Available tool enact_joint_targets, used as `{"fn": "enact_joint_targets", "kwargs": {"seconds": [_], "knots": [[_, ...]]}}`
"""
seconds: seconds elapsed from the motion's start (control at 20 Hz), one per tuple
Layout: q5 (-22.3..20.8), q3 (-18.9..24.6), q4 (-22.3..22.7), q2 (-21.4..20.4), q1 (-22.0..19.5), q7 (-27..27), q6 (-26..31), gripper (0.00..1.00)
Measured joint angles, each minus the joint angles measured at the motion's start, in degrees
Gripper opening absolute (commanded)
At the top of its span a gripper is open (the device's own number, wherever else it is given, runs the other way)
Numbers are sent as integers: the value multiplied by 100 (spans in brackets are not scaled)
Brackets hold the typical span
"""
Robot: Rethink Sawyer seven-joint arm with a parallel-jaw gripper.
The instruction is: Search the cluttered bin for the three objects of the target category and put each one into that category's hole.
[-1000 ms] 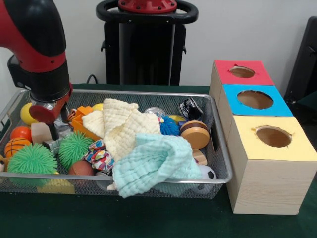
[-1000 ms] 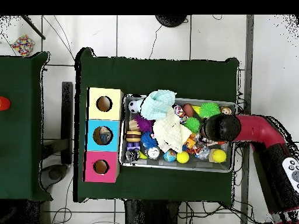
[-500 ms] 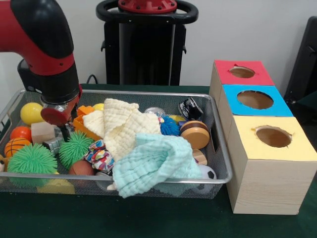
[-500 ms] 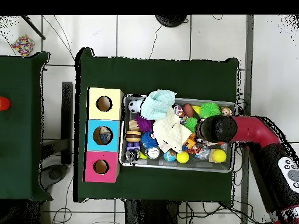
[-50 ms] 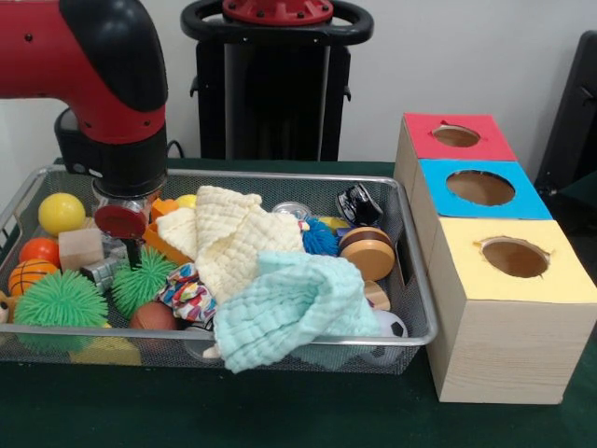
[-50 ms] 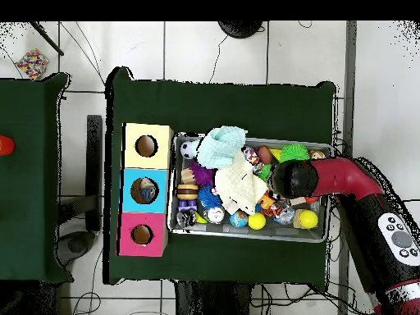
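Red arm's gripper (image 5: 131,250) low in wire bin (image 5: 280,177), above spiky green ball (image 5: 142,278), fingers' opening hidden, cannot tell

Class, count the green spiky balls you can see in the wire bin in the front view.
2. One green spiky ball sits at the bin's front left corner; the second spiky ball lies just right of it, below the gripper. The cloths may hide others.

White wall (image 5: 466,56), tiled floor (image 6: 213,49)
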Motion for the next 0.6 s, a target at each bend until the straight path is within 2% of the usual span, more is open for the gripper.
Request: {"fn": "enact_joint_targets", "kwargs": {"seconds": [0.6], "knots": [[-351, -2, 156, -47, 39, 0, -1, 100]]}}
